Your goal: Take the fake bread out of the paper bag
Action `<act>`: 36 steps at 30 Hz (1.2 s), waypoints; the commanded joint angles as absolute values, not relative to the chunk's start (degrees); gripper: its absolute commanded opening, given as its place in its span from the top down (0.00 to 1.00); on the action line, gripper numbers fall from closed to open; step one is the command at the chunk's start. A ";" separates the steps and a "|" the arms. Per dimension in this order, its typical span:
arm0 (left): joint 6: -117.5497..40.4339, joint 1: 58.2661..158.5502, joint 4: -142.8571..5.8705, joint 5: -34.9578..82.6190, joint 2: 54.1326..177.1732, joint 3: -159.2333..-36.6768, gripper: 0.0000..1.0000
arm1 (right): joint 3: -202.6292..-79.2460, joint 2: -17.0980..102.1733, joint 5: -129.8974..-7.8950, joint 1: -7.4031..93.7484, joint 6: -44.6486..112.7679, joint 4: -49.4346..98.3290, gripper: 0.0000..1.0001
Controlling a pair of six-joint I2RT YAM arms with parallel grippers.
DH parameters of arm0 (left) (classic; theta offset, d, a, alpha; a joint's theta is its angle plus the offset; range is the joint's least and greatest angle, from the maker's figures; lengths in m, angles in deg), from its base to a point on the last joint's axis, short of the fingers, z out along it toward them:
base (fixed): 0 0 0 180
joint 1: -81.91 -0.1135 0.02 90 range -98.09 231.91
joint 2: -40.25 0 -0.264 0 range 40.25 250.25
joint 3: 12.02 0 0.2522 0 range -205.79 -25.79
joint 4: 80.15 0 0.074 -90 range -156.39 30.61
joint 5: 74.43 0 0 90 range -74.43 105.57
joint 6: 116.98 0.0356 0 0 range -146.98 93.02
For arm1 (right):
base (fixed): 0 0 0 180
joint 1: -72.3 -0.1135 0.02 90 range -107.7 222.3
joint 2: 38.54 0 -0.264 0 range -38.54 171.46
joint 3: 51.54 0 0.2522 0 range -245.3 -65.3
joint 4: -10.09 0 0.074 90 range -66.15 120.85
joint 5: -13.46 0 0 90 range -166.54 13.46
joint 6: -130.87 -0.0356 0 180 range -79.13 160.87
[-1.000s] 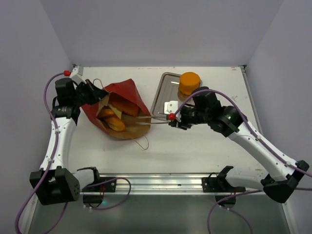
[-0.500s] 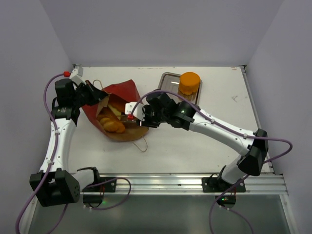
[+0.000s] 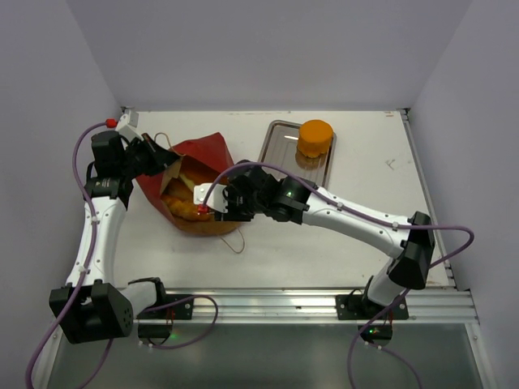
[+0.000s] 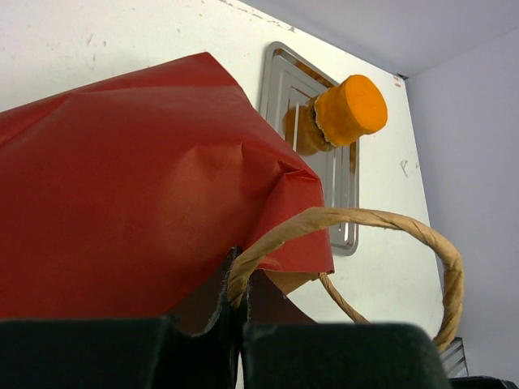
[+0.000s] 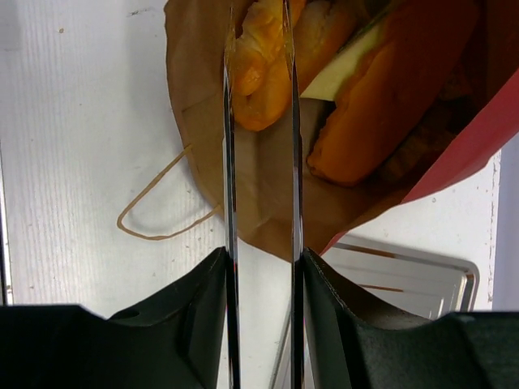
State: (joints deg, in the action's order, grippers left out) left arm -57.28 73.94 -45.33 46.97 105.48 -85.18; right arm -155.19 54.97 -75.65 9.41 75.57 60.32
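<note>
Narrowly parted right jaws (over bread (image 5: 258, 73))

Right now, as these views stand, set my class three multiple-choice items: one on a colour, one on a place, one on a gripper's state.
1. The outside of the paper bag is: A red; B blue; C green.
2. The round orange bun sits: A inside the bag; B on the metal tray; C between two fingers.
3. The left gripper is: A open over the tray; B shut on the bag's edge; C holding the bun.

Answers: 1 A, both the top and left wrist views show red paper. 2 B, the bun stands on the tray. 3 B, its fingers pinch the bag's edge.
</note>
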 commanded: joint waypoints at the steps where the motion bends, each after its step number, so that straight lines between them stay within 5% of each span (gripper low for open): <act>1: -55.98 73.56 -43.89 47.91 105.28 -87.05 1.00 | -154.78 56.20 -77.86 9.02 75.60 59.71 0.57; 36: -56.68 73.65 -44.86 48.53 103.27 -84.76 1.00 | -159.52 63.23 -78.47 9.72 65.93 59.98 0.53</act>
